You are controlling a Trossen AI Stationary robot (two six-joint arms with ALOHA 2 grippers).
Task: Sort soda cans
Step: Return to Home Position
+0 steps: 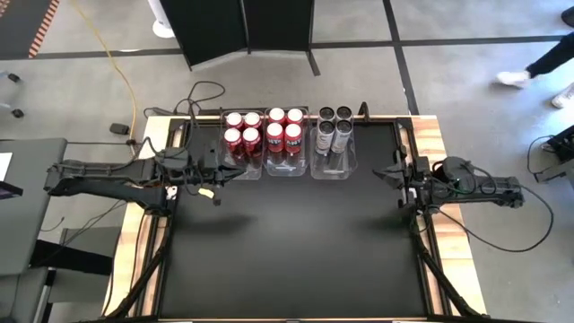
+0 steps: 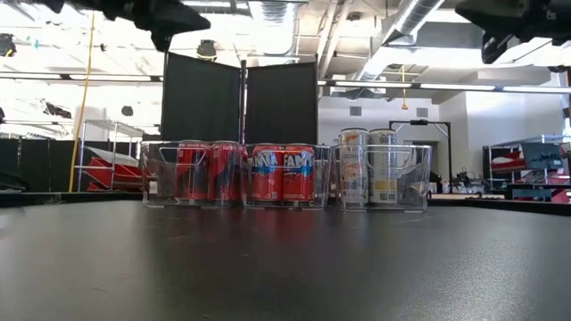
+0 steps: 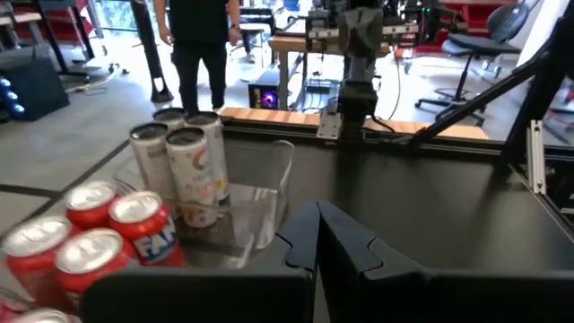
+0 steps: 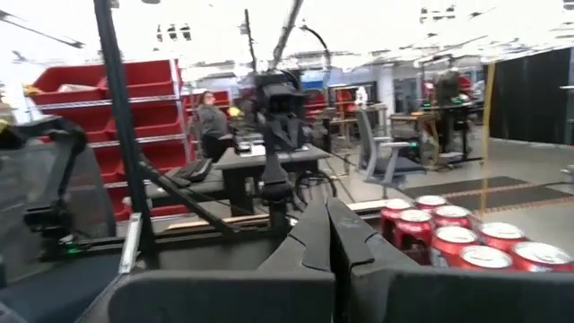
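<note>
Left gripper [image 1: 213, 187], right gripper [image 1: 387, 174]: both closed, empty, at either side. Red metal soda cans [image 1: 251, 136] and grey-silver cans [image 1: 326, 133] stand in clear plastic bins [image 1: 332, 169], far edge. I judge them light, slick, dentable; grip mid-body.

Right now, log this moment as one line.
red cans: in two bins | grey cans: in third bin | left gripper: shut, empty, left side | right gripper: shut, empty, right side

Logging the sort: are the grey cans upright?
Upright. The grey cans show round tops from above and stand on end in the rightmost bin.
</note>
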